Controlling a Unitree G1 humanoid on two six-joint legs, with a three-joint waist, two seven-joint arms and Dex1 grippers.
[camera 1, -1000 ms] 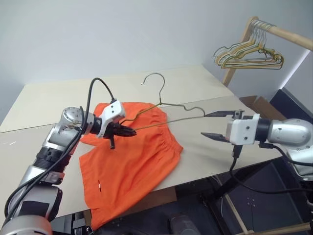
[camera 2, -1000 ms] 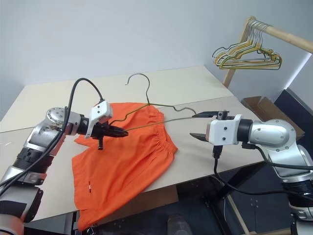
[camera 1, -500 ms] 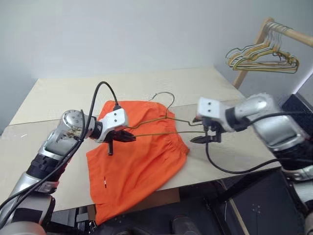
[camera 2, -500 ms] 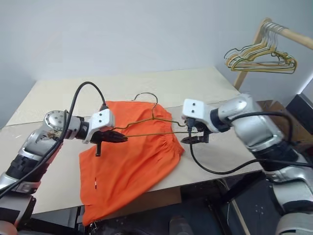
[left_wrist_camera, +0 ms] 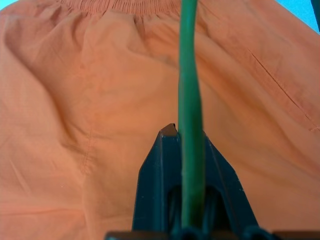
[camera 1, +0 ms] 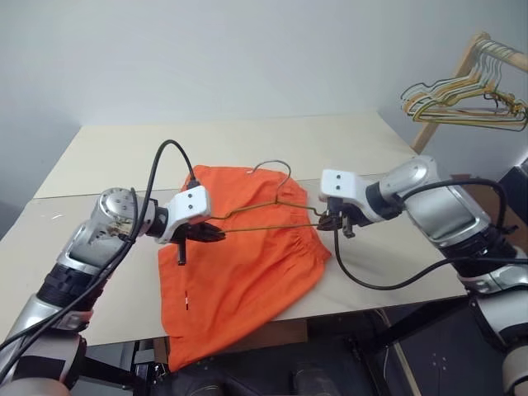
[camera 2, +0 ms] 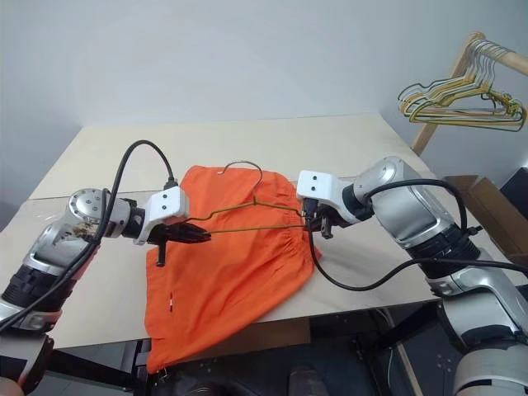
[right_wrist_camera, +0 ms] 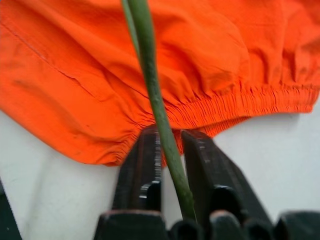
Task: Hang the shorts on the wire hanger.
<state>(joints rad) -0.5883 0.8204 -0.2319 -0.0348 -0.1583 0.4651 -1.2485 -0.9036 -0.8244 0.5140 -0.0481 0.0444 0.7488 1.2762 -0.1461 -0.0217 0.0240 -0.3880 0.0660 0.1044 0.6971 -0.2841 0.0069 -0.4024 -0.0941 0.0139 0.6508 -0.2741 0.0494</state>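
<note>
Your right gripper point(camera 1: 333, 221), wide apart a second ago, is now closing around the wire hanger point(camera 1: 262, 216); your left gripper point(camera 1: 213, 234) still pinches its other end. The thin hanger hangs above the flat orange shorts point(camera 1: 239, 272).

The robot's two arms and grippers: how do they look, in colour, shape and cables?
Both arms are rounded silver-grey metal segments with dark joints. Each ends in a white boxy housing bearing two small dark dots, then short black tapered jaws: the left gripper and the right gripper. A black cable loops from each wrist back along the arm.
</note>
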